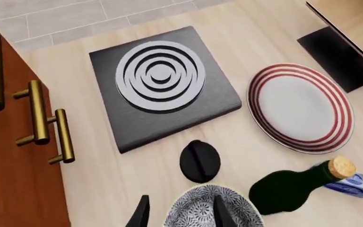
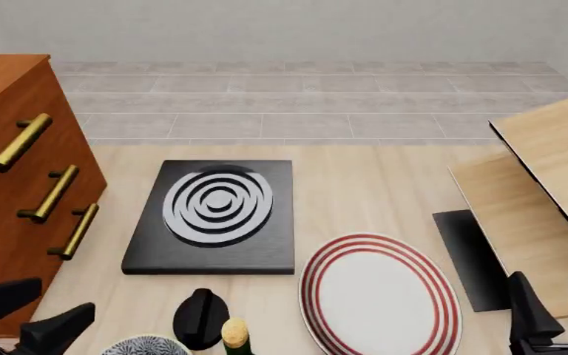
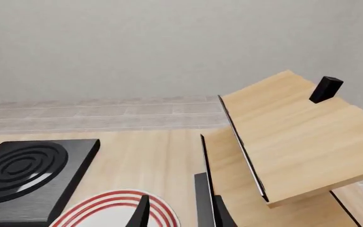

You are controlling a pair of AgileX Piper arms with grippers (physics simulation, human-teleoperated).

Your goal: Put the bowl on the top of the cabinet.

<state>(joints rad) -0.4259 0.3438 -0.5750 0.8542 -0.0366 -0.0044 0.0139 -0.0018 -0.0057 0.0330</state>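
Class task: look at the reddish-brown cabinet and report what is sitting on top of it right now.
In the front view only a corner of the cabinet's top shows, and that part is bare wood. The rest is out of frame. The bowl is on the table.

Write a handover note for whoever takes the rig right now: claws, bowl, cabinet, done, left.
Left claw: open, empty, fingers still up in the air, short of the bowl, not closed on it.
Right claw: open, empty, off by the pale shelf unit, above the edge of the red-ringed plate.
Bowl: on the table at the front left, beside the green bottle and a black knob.
Cabinet: at the left of the table.
Done: nothing yet.
Left: line up, grip, lift, set the bowl on top of the cabinet.
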